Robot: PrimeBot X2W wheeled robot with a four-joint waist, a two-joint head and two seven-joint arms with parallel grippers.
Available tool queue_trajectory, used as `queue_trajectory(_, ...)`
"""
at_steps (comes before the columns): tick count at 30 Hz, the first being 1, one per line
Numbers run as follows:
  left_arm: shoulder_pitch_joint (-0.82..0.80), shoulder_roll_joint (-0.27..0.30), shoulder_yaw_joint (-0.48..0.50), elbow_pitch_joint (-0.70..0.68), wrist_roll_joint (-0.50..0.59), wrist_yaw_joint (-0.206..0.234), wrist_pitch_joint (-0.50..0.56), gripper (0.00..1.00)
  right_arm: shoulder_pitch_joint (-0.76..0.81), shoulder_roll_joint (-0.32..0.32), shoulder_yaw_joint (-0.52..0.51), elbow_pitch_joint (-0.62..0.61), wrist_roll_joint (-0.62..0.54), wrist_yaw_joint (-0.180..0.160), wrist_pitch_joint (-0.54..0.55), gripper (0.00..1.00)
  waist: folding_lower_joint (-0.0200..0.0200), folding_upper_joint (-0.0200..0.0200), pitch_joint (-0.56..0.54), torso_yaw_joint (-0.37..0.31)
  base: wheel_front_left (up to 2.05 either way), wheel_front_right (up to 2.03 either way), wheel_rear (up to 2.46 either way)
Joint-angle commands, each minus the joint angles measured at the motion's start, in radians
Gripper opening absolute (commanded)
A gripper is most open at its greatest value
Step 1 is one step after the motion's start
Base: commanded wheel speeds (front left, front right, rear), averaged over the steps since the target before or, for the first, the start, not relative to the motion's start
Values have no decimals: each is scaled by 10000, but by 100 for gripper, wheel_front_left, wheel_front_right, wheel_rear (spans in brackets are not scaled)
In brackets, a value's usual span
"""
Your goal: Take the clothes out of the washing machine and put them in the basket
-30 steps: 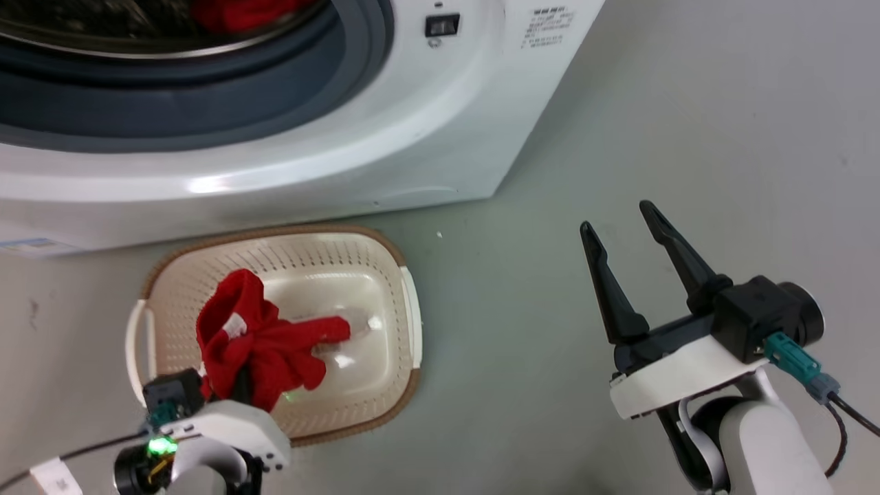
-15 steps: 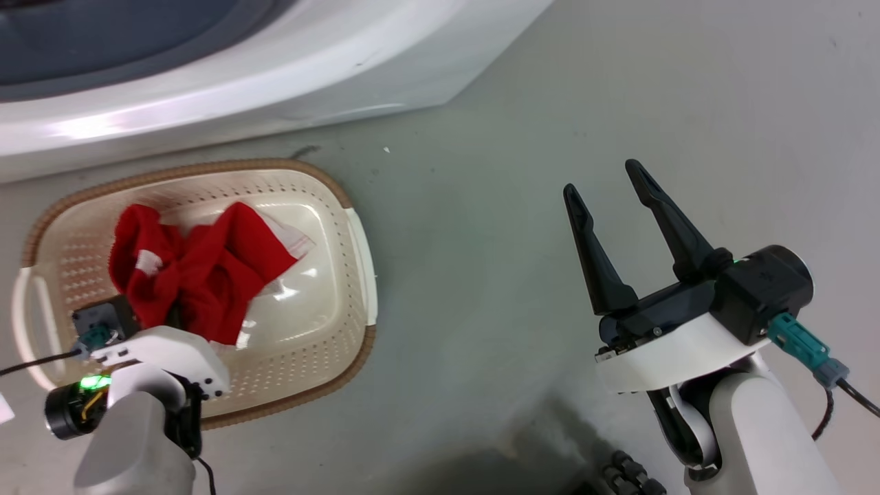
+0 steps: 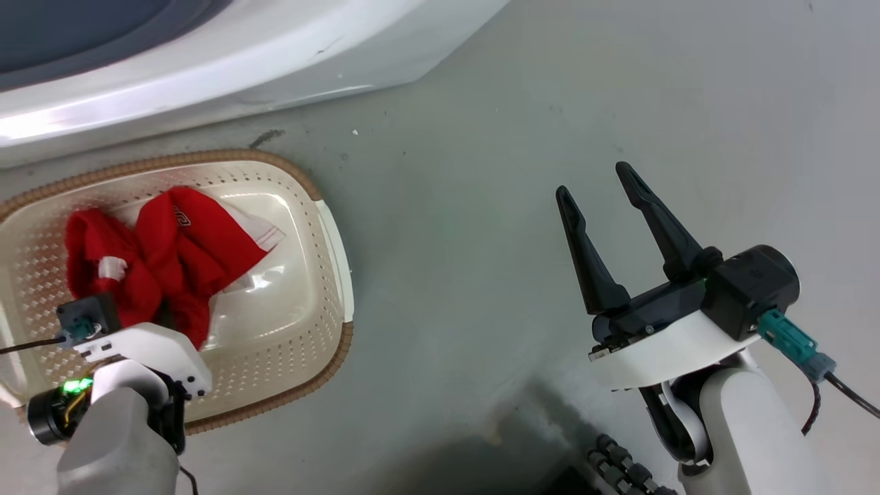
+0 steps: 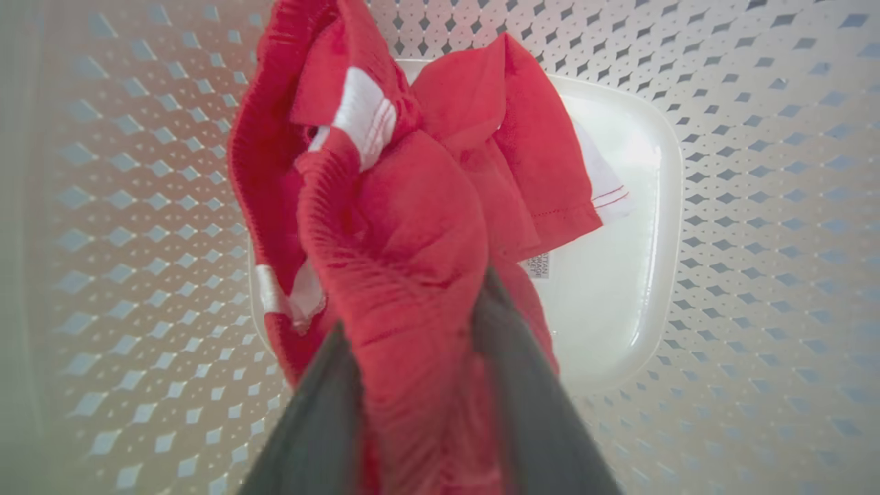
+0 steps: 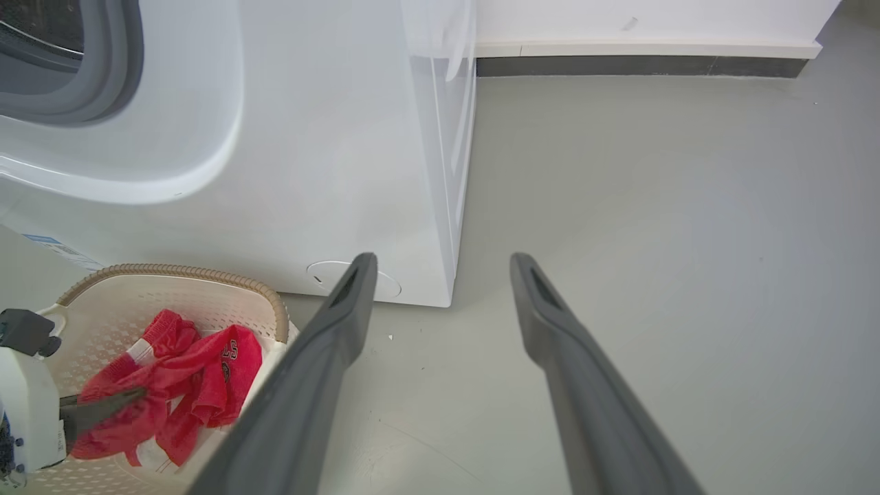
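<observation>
Left gripper (image 4: 412,302): 2 fingers are opening to release the clothes (image 4: 405,227), a red bunch spilling past the tips inside the basket (image 3: 302,185). Perforated walls stand near on both sides. Right gripper (image 3: 592,177): fingers spread, holding nothing, with grey floor (image 3: 467,206) around it. The washing machine (image 5: 344,172) is ahead to its left, well apart.

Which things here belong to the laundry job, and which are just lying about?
Job: red garment, being released by the left gripper; basket around it; washing machine; right gripper, open.
Incidental: grey floor; skirting board; sticker on the machine front.
</observation>
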Motion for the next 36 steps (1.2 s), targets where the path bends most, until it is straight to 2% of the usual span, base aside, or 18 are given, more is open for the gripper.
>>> queue_trajectory(1, -44, -79, -45, 117, 24, -17, -25, 100, -180, 19, -29, 69, 50, -7, -54, 100, -2, 0, -229, 86, 0, 0, 0)
queue_trajectory(6, 331, -376, -139, 256, 31, -185, -25, 100, -12, 19, -55, 382, -102, -7, -17, 100, -2, 0, -1160, 366, 0, 0, 0)
queue_trajectory(14, 1706, -1033, -5, -501, 56, -1, -25, 100, 560, 16, -118, 629, -326, -7, 237, 100, -2, 0, -3055, 663, 0, 0, 0)
queue_trajectory(26, 3466, -1984, 371, -2977, 314, 198, -25, 100, 1751, 17, -518, 303, -542, -7, 820, 100, -2, 0, -4927, 1349, 0, 0, 0)
queue_trajectory(36, 4012, -2163, 241, -5229, 908, 313, -25, 100, 2386, 17, -590, -81, -725, -7, 1255, 100, -2, 0, -5870, 1542, 0, 0, 0)
